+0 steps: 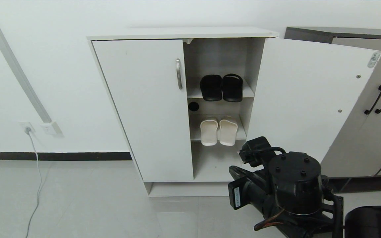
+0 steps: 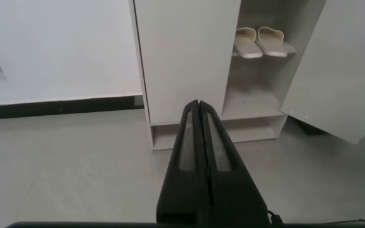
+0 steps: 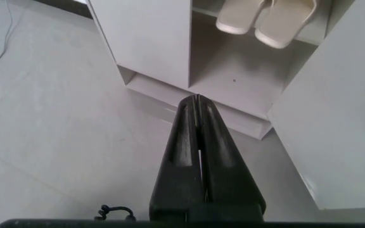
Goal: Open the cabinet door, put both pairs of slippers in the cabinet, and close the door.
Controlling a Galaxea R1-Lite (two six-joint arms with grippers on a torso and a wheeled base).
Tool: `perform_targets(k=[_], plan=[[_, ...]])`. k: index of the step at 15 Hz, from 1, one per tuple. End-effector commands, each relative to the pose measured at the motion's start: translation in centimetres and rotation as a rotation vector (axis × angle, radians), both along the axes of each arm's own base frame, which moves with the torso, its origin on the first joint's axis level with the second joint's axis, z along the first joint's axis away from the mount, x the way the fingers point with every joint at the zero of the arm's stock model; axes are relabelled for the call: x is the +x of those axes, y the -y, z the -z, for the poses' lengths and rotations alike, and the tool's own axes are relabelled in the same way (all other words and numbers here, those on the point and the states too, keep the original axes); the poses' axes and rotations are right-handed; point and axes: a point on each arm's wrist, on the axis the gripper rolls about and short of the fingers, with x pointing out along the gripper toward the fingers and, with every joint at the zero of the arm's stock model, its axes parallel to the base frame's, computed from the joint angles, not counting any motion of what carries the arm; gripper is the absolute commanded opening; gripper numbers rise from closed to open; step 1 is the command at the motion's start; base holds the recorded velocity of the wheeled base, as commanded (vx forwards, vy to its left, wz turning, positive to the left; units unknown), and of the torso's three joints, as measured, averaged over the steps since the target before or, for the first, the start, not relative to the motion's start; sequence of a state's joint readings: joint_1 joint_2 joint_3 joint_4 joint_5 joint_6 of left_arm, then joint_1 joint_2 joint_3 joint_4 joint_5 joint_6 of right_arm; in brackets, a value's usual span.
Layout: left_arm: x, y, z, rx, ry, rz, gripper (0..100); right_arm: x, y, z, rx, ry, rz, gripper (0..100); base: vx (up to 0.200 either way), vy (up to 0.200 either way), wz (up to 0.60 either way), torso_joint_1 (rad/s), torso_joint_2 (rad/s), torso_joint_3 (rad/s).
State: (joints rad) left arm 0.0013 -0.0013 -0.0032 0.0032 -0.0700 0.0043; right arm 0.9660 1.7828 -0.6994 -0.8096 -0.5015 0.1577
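upper shelf (image 1: 194, 93): black slippers (image 1: 221, 87) side by side | lower shelf (image 1: 195, 132): white slippers (image 1: 218, 131) side by side, overhanging front edge | floor (image 1: 94, 205): white cabinet (image 1: 144, 109), grey cabinet (image 1: 375, 132) just beside, cable (image 1: 36, 201) trailing left

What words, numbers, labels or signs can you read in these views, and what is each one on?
White sticker on the right arm: print too small to read.
Cabinet, black slippers, white slippers, wall socket: no text or signs visible.
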Motion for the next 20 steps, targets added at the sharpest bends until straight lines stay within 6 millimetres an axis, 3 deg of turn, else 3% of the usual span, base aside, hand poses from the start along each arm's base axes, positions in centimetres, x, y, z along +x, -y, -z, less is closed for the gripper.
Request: perform_targets(k=[1,6,12,20], plan=[[0.01,0.0,0.0,0.0,-0.001,0.0,0,0.06,-0.03,0.13,-0.003,-0.002,0.001,0,0.0,0.0,0.0,0.0,0.0,0.0],[0.01,0.0,0.0,0.0,-0.001,0.0,0,0.07,-0.03,0.13,-0.004,-0.001,0.002,0,0.0,0.0,0.0,0.001,-0.03,-0.034],[0.01,0.0,0.0,0.0,-0.001,0.0,0,0.07,-0.03,0.13,-0.005,-0.001,0.004,0,0.0,0.0,0.0,0.025,-0.36,-0.349],[0.01,0.0,0.0,0.0,-0.001,0.0,0,0.02,0.05,0.27,-0.01,-0.004,0.004,0,0.0,0.0,0.0,0.126,-0.46,-0.341]])
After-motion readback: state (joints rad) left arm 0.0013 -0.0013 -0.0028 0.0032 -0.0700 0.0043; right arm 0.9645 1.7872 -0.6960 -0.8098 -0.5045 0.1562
